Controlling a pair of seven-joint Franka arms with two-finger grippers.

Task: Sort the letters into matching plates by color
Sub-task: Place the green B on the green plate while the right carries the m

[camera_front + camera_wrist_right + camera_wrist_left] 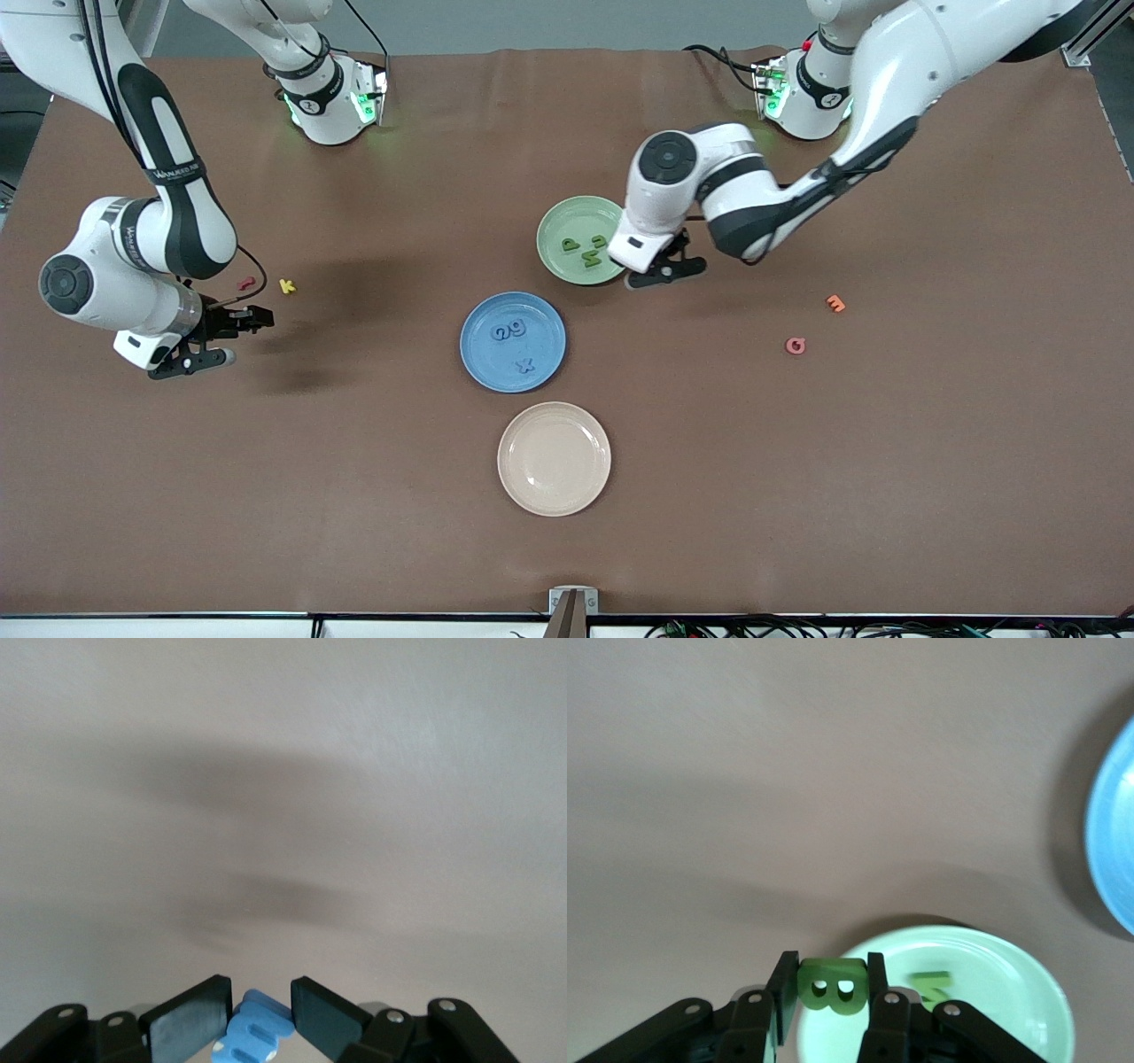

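Note:
My left gripper (pixel 687 254) is shut on a green letter B (pixel 830 987) and holds it over the rim of the pale green plate (pixel 567 217), on the side toward the left arm's end. Three green letters (pixel 591 259) lie in that plate, which also shows in the left wrist view (pixel 1001 1010). The speckled blue plate (pixel 487 354) holds three blue shapes (pixel 509 330). My right gripper (pixel 257 321) is shut on a blue letter (pixel 255 1036) and holds it above bare table toward the right arm's end.
A red letter (pixel 247 283) and a yellow K (pixel 286 285) lie on the table beside my right gripper. An orange E (pixel 835 303) and a pink G (pixel 796 346) lie toward the left arm's end. A beige plate (pixel 554 458) sits nearer the front camera than the blue plate.

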